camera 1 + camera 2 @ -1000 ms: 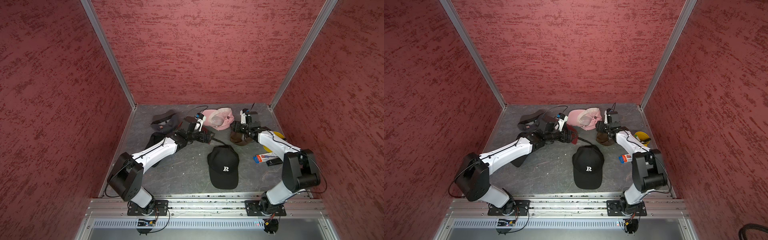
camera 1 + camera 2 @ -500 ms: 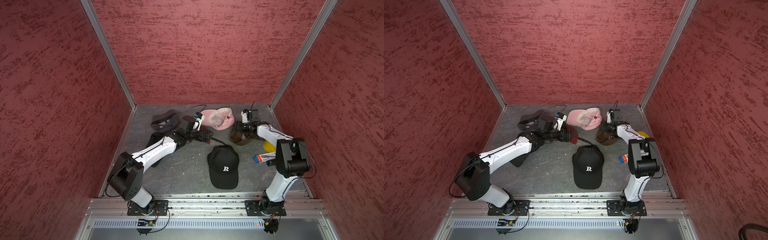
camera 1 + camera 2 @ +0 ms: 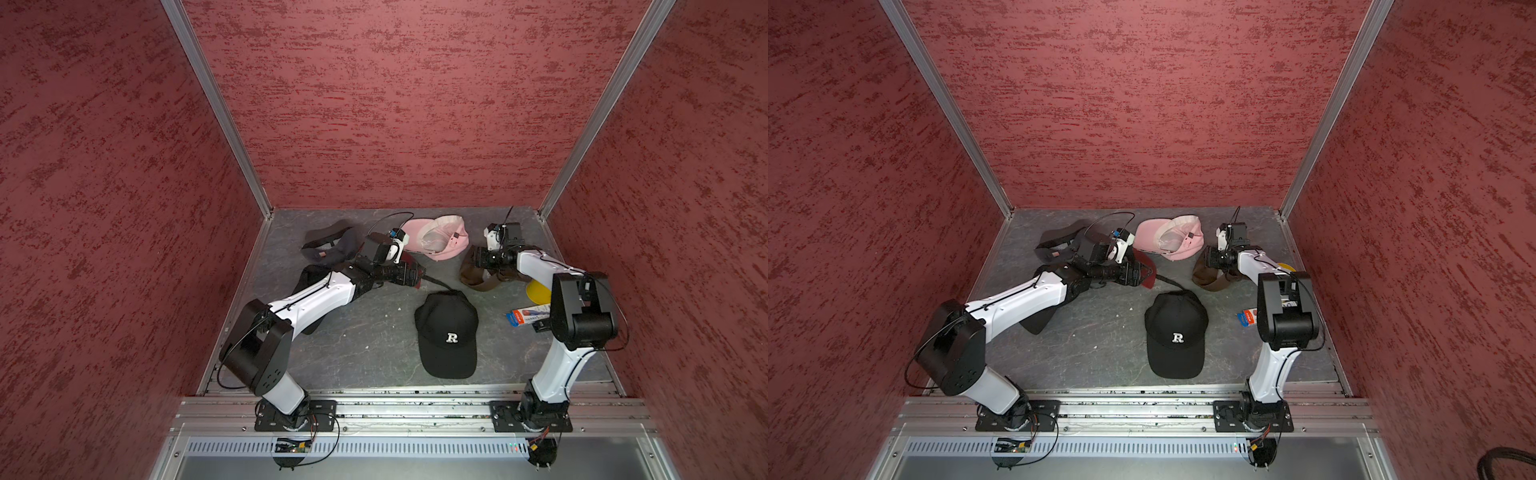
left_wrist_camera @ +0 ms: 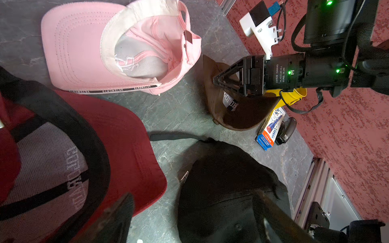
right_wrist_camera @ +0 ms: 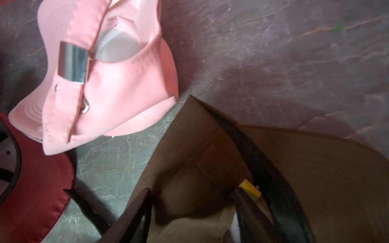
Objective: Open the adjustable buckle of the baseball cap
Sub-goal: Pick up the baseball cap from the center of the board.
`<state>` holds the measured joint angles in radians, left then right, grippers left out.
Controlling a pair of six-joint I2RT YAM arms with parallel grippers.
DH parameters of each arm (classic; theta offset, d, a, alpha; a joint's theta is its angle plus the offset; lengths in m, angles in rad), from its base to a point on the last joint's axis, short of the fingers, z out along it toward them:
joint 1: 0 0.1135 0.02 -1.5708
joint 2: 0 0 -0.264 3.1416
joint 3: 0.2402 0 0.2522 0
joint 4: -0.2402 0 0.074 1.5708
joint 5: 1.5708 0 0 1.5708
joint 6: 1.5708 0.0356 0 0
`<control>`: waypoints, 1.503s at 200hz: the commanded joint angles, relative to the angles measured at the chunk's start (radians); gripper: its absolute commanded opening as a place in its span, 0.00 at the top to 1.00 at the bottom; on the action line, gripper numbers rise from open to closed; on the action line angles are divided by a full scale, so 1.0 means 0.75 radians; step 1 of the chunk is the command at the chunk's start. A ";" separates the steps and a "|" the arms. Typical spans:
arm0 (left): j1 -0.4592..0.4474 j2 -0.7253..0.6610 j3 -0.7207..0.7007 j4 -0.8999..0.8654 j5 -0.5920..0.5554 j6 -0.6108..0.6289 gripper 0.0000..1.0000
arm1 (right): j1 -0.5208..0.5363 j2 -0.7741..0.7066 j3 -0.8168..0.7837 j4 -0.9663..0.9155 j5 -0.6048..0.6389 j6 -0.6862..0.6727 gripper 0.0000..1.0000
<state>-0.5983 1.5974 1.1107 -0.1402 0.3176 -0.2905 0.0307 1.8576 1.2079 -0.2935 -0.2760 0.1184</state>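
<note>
Brown baseball cap [image 3: 482, 282] lies upside down in the upper right of the grey bench [image 3: 374, 345], as both top views show. The right tool [image 4: 215, 81] reaches into it, jaws parted astride its rim. The left tool [image 3: 411, 275], jaws spread wide and empty, hangs by the brim of the red cap [image 4: 126, 136] left of centre. A black cap [image 3: 446, 332] marked R sits mid-bench, its strap [image 4: 168, 136] trailing toward upper left. A pink cap [image 3: 436, 239] lies inverted above it, metal buckle [image 5: 72, 62] showing. A blue box [image 3: 524, 316] rests at right.
</note>
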 commanded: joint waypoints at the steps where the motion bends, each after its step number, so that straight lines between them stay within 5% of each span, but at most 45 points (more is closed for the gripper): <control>1: 0.006 -0.003 0.025 0.024 0.030 0.005 0.10 | -0.006 0.022 -0.019 0.070 -0.105 -0.011 0.46; 60: 0.003 -0.032 0.008 0.040 0.037 -0.006 0.11 | -0.006 -0.053 -0.093 0.182 -0.129 0.028 0.85; 97: -0.006 -0.063 0.004 0.026 0.035 0.016 0.11 | -0.006 -0.245 -0.186 0.322 -0.100 0.090 1.00; 146: -0.038 -0.108 0.082 -0.024 0.055 0.057 0.11 | -0.005 -0.484 -0.281 0.403 -0.089 0.222 1.00; 237: -0.266 -0.126 0.330 -0.083 0.036 0.382 0.11 | -0.004 -0.845 -0.205 0.228 0.048 0.644 1.00; 300: -0.598 -0.091 0.348 0.076 -0.331 0.668 0.11 | -0.003 -1.061 -0.233 0.290 0.172 0.928 1.00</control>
<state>-0.9813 1.5192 1.3525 -0.1822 0.2291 0.1085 0.0307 1.1332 1.0183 -0.1165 -0.2234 0.7010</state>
